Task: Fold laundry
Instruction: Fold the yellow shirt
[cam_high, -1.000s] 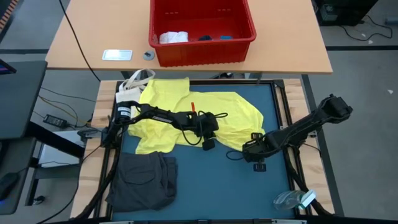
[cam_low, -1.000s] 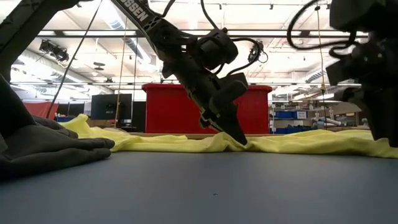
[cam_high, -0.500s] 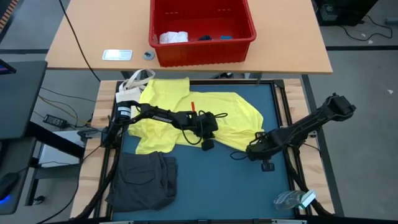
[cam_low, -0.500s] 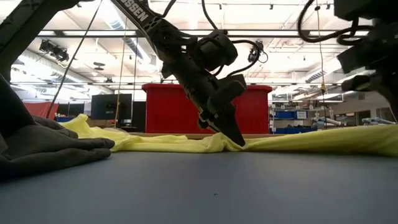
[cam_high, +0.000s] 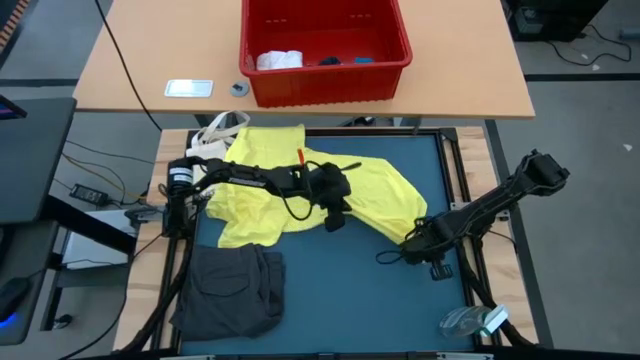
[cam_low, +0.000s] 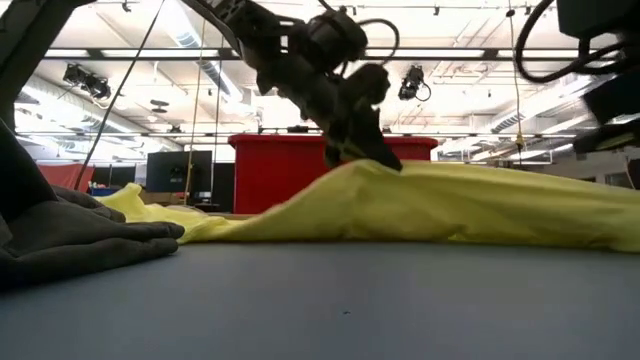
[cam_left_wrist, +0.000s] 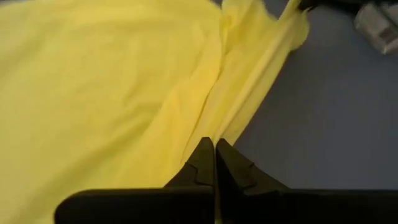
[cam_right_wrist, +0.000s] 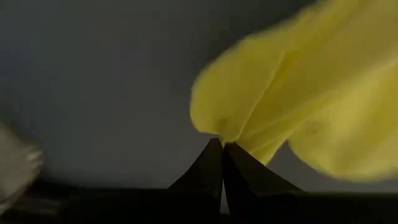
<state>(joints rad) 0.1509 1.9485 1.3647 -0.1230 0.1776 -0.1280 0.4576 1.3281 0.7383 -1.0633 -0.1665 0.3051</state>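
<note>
**Both grippers pinching the yellow T-shirt**

From above, I see the yellow T-shirt (cam_high: 375, 195) spread across the far half of the blue mat (cam_high: 340, 290), below the red basket (cam_high: 325, 50) on the wooden table. My left gripper (cam_high: 335, 218) sits over the middle of the shirt, jaws closed on a fold of it. My right gripper (cam_high: 418, 240) is at the shirt's corner nearest the right arm, jaws closed on the fabric there. The dark grey garment (cam_high: 230, 290) lies bunched at the mat's near left corner, right by the shirt. A white cloth (cam_high: 280, 60) rests inside the basket. A small white bag (cam_high: 215, 135) lies just beside the shirt's far left edge.

At table height, the left gripper (cam_low: 375, 158) holds the shirt (cam_low: 480, 210) lifted into a peak in front of the basket (cam_low: 280, 180); the grey garment (cam_low: 70, 235) lies at the left.

Left wrist: the fingers (cam_left_wrist: 202, 165) are pressed together on a yellow fold (cam_left_wrist: 124, 93).

Right wrist: the fingers (cam_right_wrist: 211, 165) meet on a hanging yellow corner (cam_right_wrist: 298, 106) over the mat.
</note>
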